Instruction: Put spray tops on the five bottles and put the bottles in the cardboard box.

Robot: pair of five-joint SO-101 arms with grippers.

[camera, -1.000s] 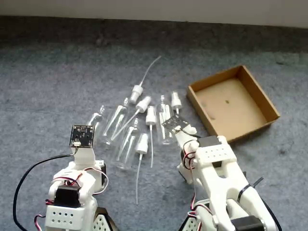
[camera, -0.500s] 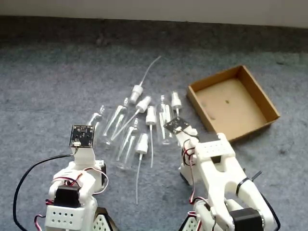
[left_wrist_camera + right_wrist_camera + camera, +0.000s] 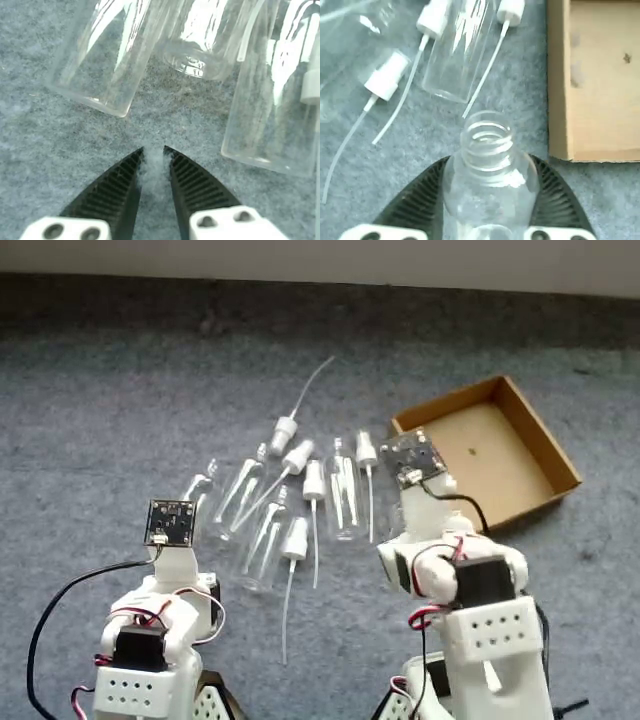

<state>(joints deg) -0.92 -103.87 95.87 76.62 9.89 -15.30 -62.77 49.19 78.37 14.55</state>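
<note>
My right gripper (image 3: 490,164) clamps one uncapped bottle (image 3: 487,172) just beside the cardboard box (image 3: 559,90). Four bottles (image 3: 243,495) and five spray tops (image 3: 314,480) lie farther from it (all loose). My left gripper (image 3: 154,150), barely parted, holds nothing.

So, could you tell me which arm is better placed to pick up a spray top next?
Left, I would say: the right gripper is shut on an uncapped bottle, while the left gripper holds nothing and sits by the lying bottles, near a loose spray top.

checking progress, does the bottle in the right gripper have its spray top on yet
Off. The bottle in the right gripper shows an open threaded neck with nothing fitted on it.
</note>
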